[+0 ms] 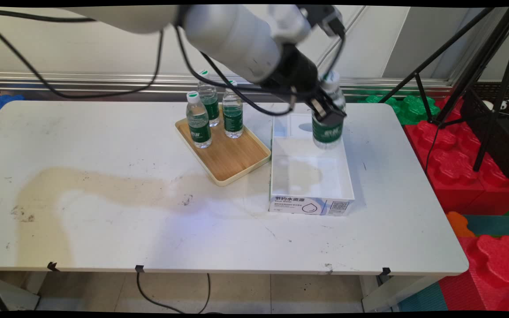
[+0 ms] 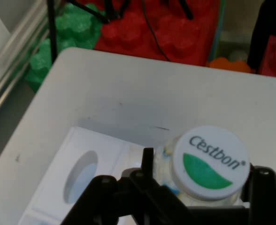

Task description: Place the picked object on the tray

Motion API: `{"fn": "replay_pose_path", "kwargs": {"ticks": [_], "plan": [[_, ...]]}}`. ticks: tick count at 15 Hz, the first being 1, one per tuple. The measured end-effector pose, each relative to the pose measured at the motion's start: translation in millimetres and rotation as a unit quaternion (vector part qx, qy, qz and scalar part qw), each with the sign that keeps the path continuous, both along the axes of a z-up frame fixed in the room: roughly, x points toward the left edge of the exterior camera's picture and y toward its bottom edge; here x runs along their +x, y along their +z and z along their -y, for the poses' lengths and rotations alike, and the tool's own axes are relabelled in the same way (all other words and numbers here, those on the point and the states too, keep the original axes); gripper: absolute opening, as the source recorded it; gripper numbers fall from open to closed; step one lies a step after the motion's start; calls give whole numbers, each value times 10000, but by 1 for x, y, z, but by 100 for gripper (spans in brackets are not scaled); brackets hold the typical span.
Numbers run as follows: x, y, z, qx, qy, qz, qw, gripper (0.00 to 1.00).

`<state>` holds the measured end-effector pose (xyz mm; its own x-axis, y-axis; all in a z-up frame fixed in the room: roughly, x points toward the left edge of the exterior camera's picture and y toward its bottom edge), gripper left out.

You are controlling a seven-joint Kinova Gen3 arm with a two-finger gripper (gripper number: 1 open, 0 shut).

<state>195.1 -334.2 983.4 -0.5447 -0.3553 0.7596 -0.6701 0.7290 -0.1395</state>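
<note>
Jaws [image 1: 328, 115] pinch bottle [image 1: 328, 115] over box [image 1: 309, 176]; only hand view shows "Cestbon" on its cap [image 2: 209, 161].

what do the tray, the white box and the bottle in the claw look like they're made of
Tray: looks like wood or bamboo, matte, with visible grain and a pale rim. Box: probably printed cardboard, thin flat walls. Bottle in the claw: clear, glossy plastic with a green label and white cap.

The black two-finger gripper [image 1: 327, 108] covers the middle of the clear, green-labelled water bottle [image 1: 328, 128] at the far end of the white cardboard box [image 1: 309, 205]; the hand view's bottom edge cuts off that bottle's body below its white cap [image 2: 209, 160]. The small print on the box's near wall is too small to read.
</note>
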Motion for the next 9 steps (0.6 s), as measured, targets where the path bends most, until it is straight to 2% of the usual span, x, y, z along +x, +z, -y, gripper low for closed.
{"fn": "replay_pose_path", "kwargs": {"ticks": [4,9], "plan": [[39,23,-19,-128,99,-116,9998,0],[88,31,-39,-144,300,-166,9993,0]]}}
